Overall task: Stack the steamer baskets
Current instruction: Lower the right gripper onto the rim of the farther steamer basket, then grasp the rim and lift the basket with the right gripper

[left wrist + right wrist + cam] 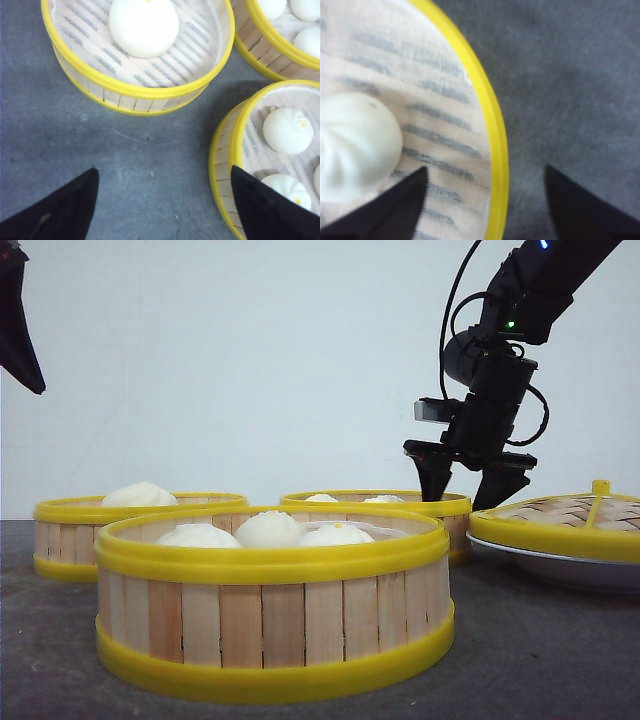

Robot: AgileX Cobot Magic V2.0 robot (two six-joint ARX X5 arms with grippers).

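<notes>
Stacking not begun | three steamer baskets (272, 605) seen separate on table (540, 640) | right gripper (468, 480) spread astride rear basket (400, 504) rim | left gripper (165, 200) spread, empty

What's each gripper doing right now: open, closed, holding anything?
Left gripper: open, empty, above the table.
Right gripper: open, fingers straddling a steamer basket rim, not gripping.

lid (570, 518) w/ yellow rim, knob on white plate (560, 566) | grey table (540, 650) | white wall (250, 360)
</notes>
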